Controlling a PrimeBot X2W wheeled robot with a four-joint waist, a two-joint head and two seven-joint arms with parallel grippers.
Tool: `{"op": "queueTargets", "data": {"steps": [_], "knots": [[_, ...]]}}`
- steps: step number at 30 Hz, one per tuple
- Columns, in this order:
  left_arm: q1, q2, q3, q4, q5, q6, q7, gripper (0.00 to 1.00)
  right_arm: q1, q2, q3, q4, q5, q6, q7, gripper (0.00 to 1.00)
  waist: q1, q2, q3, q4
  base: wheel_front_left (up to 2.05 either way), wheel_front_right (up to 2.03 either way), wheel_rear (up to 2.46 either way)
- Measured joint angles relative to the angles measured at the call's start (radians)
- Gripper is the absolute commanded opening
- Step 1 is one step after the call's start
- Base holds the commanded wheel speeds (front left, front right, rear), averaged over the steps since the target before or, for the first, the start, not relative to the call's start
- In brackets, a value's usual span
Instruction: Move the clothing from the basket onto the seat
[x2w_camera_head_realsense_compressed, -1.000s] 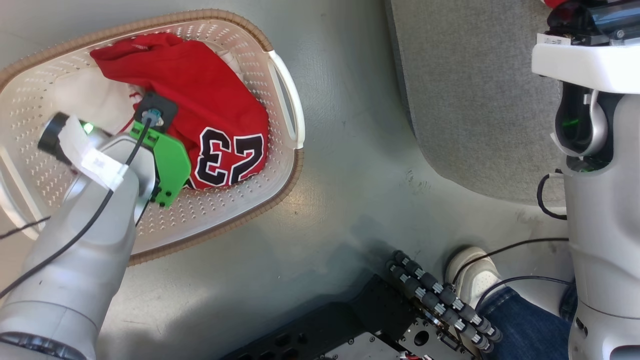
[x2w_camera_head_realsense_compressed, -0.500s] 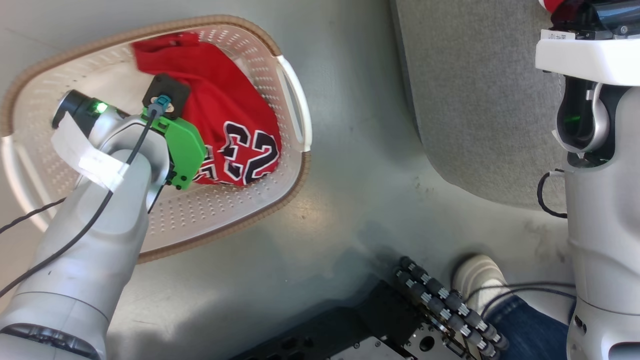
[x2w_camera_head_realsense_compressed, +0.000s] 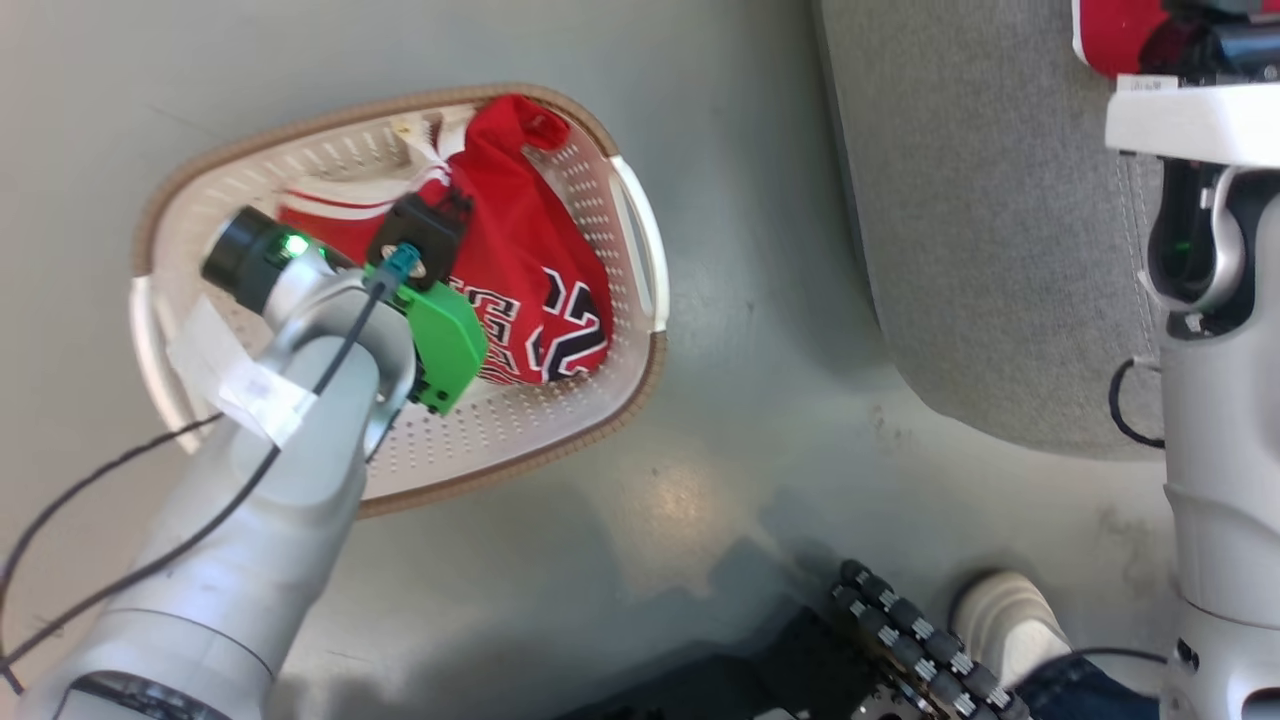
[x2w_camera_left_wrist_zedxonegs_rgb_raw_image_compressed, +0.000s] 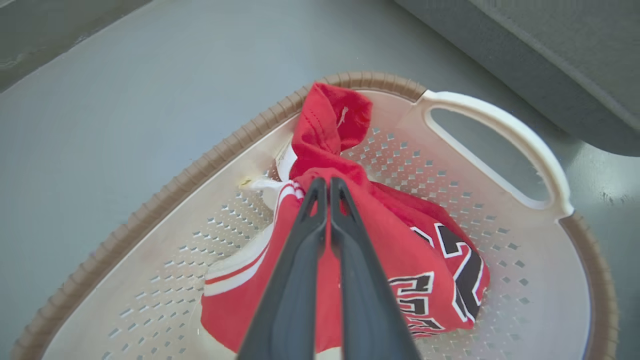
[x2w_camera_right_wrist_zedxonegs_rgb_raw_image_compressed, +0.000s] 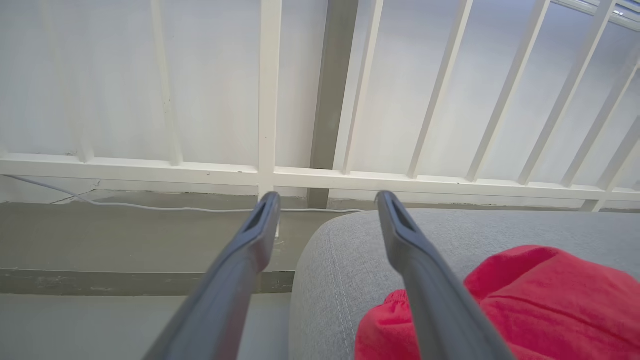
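The red jersey (x2w_camera_left_wrist_zedxonegs_rgb_raw_image_compressed: 395, 235) with black numerals is bunched into a peak inside the cream basket (x2w_camera_left_wrist_zedxonegs_rgb_raw_image_compressed: 500, 125), its lower part still resting on the basket's floor. My left gripper (x2w_camera_left_wrist_zedxonegs_rgb_raw_image_compressed: 325, 182) is shut on the jersey's top fold. In the head view the left wrist hangs over the basket (x2w_camera_head_realsense_compressed: 300, 135) and covers part of the jersey (x2w_camera_head_realsense_compressed: 540, 290). The grey seat (x2w_camera_head_realsense_compressed: 980, 250) lies to the right. A plain red garment (x2w_camera_right_wrist_zedxonegs_rgb_raw_image_compressed: 540, 300) rests on the seat (x2w_camera_right_wrist_zedxonegs_rgb_raw_image_compressed: 450, 230). My right gripper (x2w_camera_right_wrist_zedxonegs_rgb_raw_image_compressed: 327, 200) is open above the seat's edge, holding nothing.
A person's white shoe (x2w_camera_head_realsense_compressed: 1010, 620) and my dark base (x2w_camera_head_realsense_compressed: 900, 640) sit at the bottom of the head view. Grey floor (x2w_camera_head_realsense_compressed: 740, 400) separates basket and seat. A white railing (x2w_camera_right_wrist_zedxonegs_rgb_raw_image_compressed: 270, 100) and a low ledge stand beyond the seat.
The left gripper has drawn the jersey up and toward the basket's far side, bunching it. The head view has shifted and pulled back. The right gripper stays open.
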Motion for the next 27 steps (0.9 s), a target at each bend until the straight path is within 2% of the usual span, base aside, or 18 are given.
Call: {"op": "queueTargets", "data": {"steps": [17, 27], "knots": [[0.127, -0.024, -0.038, -0.131, -0.047, -0.001, -0.041, 0.00, 0.114, -0.031, -0.063, 0.061, -0.017, 0.000, 0.000, 1.00, -0.0001, -0.0001, -0.186, 0.082, 0.00, 0.00, 0.00], [0.186, -0.029, -0.048, -0.259, -0.060, -0.001, -0.042, 0.00, 0.207, -0.041, -0.090, 0.093, -0.022, 0.000, 0.000, 1.00, -0.0001, 0.0000, -0.327, 0.125, 0.00, 0.00, 0.00]]}}
